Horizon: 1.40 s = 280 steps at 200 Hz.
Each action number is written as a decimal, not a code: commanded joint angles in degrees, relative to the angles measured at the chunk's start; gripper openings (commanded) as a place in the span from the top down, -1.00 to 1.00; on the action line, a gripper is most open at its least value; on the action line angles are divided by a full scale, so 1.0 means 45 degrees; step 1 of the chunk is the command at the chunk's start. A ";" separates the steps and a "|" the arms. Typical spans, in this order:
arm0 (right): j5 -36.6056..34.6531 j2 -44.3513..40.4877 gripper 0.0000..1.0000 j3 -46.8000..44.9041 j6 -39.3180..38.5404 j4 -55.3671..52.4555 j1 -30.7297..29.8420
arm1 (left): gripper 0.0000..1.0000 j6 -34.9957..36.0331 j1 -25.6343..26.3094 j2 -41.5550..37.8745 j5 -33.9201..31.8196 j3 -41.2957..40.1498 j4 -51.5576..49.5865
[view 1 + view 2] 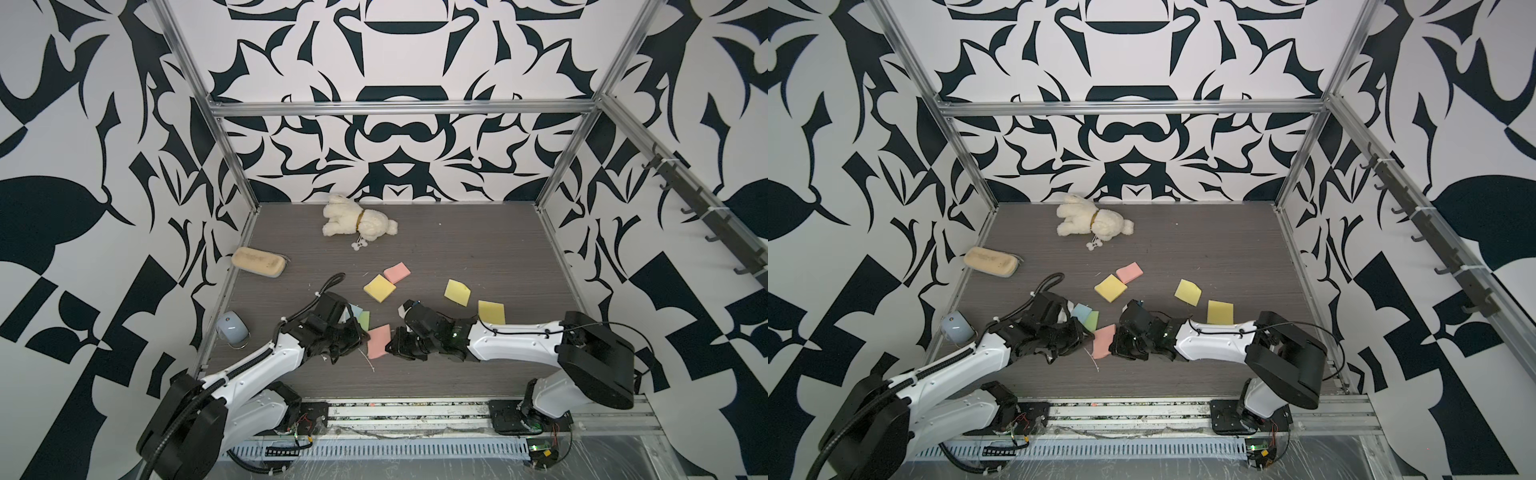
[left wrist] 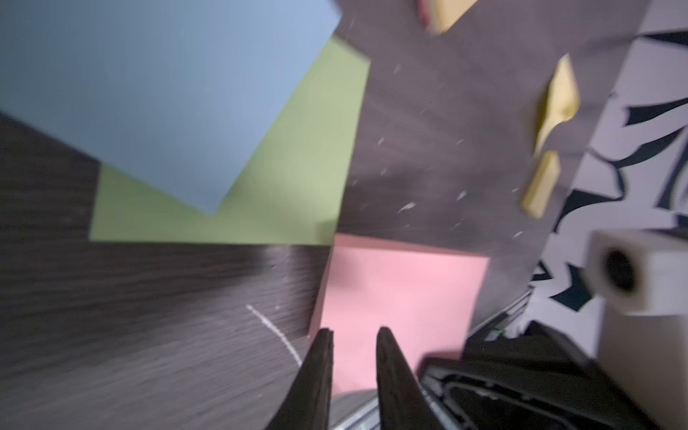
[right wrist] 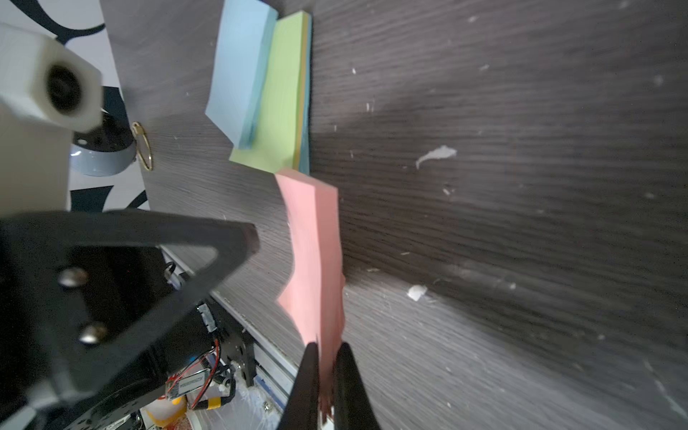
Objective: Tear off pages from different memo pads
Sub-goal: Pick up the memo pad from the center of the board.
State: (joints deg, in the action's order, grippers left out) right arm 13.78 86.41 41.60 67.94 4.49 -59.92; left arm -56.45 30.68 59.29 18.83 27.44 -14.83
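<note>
A thin pink memo pad (image 1: 379, 340) (image 3: 316, 253) stands tilted on edge near the table's front. My right gripper (image 3: 327, 346) (image 1: 392, 345) is shut on one edge of it, and its outer sheet looks wavy. My left gripper (image 2: 353, 331) (image 1: 360, 337) is open by a narrow gap just left of the pad. The pink face (image 2: 402, 294) shows behind its fingertips, not between them. A blue memo pad (image 1: 356, 310) overlaps a green one (image 1: 364, 319) beside the left wrist. Farther back lie a yellow pad (image 1: 379, 286), a pink pad (image 1: 397, 273) and two loose yellow pages (image 1: 457, 292) (image 1: 491, 311).
A white plush toy (image 1: 357, 217) lies at the back. A tan oblong block (image 1: 258, 261) sits by the left wall, and a pale blue rounded object (image 1: 231, 328) with a ring sits at the front left. Small white scraps (image 1: 368, 360) dot the table. Aluminium rails frame it.
</note>
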 commanded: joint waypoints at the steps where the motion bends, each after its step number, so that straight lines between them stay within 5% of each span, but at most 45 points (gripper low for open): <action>1: 0.0398 -0.0797 0.94 0.0006 -0.0706 -0.0161 0.0480 | 0.31 0.1255 -0.1362 -0.0798 0.1231 0.0718 -0.0136; 31: 0.1134 -0.1875 0.97 0.0551 -0.1861 -0.1341 0.1972 | -0.09 0.1796 -0.3329 -0.0918 0.3339 0.1325 0.0902; 55: 0.2079 -0.2120 0.98 0.1032 -0.2282 -0.1534 0.2897 | -0.29 0.1848 -0.3731 0.0040 0.4513 0.1962 0.2129; 128: 0.4220 -0.1388 0.99 0.2521 -0.1934 0.0081 0.3422 | -0.45 0.0937 -0.3609 0.2627 0.6089 0.2690 0.5000; 172: 0.4864 -0.1205 1.00 0.2840 -0.1778 0.0357 0.3594 | -0.32 0.0771 -0.3583 0.2957 0.6284 0.2843 0.5483; 237: 0.5063 -0.1122 0.99 0.2510 -0.1332 0.1000 0.3607 | 0.26 0.0453 -0.3370 0.3456 0.6550 0.2745 0.6167; 280: 0.5152 -0.1078 1.00 0.2278 -0.0961 0.1515 0.3659 | 0.41 0.0493 -0.3336 0.3446 0.6767 0.2724 0.6238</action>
State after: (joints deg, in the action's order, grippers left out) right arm 35.83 81.60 51.88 62.50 6.37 -43.83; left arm -54.54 15.46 74.67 47.62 38.72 11.88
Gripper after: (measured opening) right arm 0.089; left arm 0.315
